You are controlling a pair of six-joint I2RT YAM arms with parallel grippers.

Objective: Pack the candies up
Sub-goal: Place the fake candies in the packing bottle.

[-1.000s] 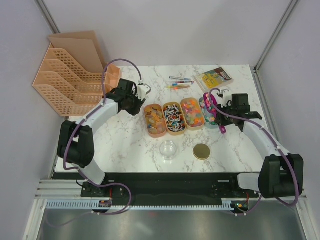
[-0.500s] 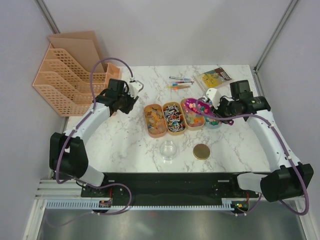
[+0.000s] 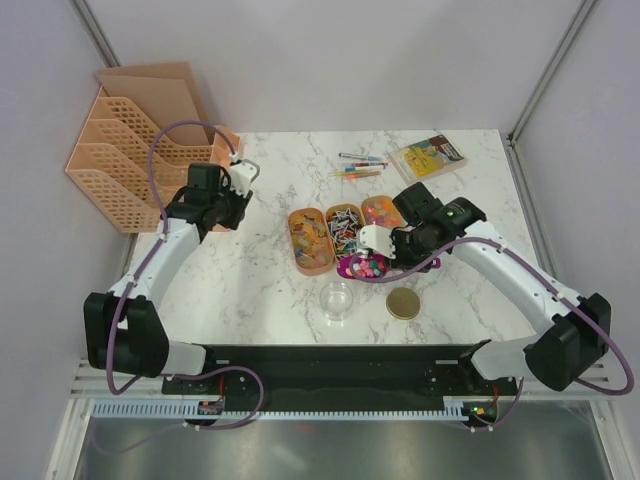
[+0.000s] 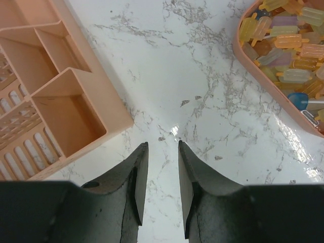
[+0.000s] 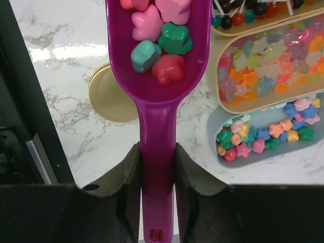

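My right gripper [image 5: 157, 148] is shut on the handle of a purple scoop [image 5: 158, 86] that holds several pink, green and red candies [image 5: 163, 48]. In the top view the scoop [image 3: 362, 267] hangs just in front of the trays, up and right of a clear cup [image 3: 337, 298]. Three peach trays hold yellow-orange gummies [image 3: 311, 241], lollipops and orange mixed bits [image 3: 381, 211]. A blue tray of pastel pieces [image 5: 268, 136] shows in the right wrist view. My left gripper [image 4: 162, 147] is open and empty over bare table, left of the gummy tray [image 4: 283, 55].
A gold lid [image 3: 403, 303] lies right of the cup, under the scoop's left side in the right wrist view [image 5: 106, 96]. A peach file organizer [image 3: 135, 155] and small peach box [image 4: 66, 101] stand at the left. Pens [image 3: 358, 166] and a book [image 3: 428, 157] lie at the back.
My right arm has swung the loaded scoop from the blue tray leftward and nearer, down towards the cup. My left arm has drawn back to the left, away from the trays.
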